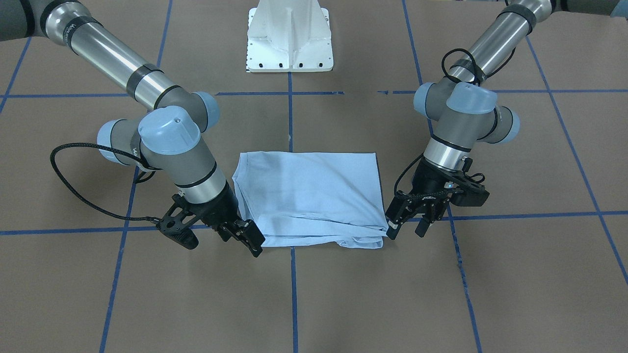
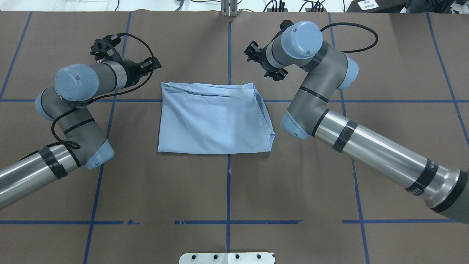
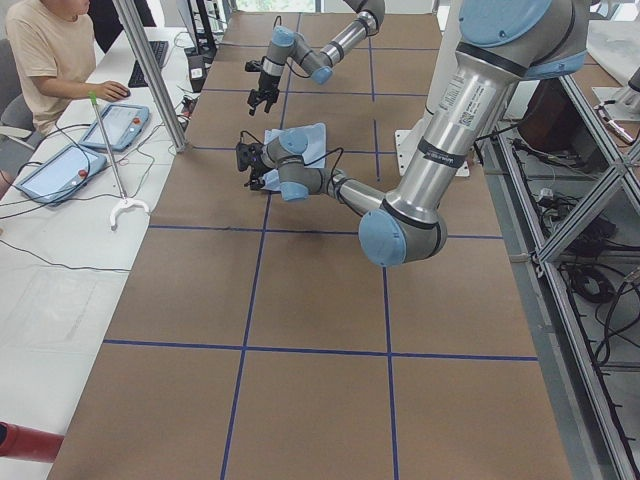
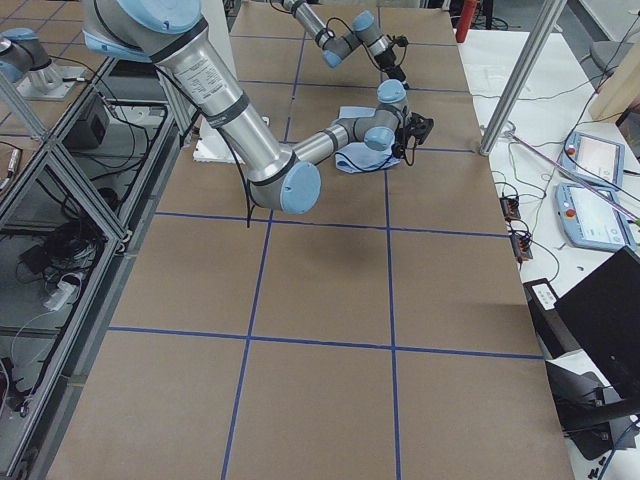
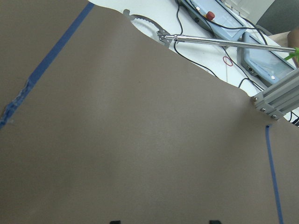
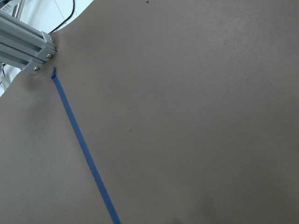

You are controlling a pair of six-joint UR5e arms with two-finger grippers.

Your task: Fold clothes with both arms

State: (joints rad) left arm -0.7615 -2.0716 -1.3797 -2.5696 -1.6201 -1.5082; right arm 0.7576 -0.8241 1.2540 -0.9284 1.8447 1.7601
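Observation:
The light blue T-shirt (image 1: 309,191) lies folded into a rough rectangle on the brown table, also in the overhead view (image 2: 212,121). Its print is hidden. My left gripper (image 1: 407,229) hangs just off the shirt's far corner on my left side, open and empty, fingers pointing down; its fingertips (image 5: 115,221) show wide apart at the bottom edge of the left wrist view. My right gripper (image 1: 243,238) is low beside the shirt's other far corner, fingers apart, holding nothing. The right wrist view shows bare table with a blue tape line, and an aluminium post and white surface at its top-left corner.
The white pedestal base (image 1: 290,37) stands at my side of the table. Blue tape lines (image 1: 293,294) grid the brown surface. An operator (image 3: 60,50) sits with tablets (image 3: 115,125) past the table's far edge, by an aluminium post (image 3: 150,75).

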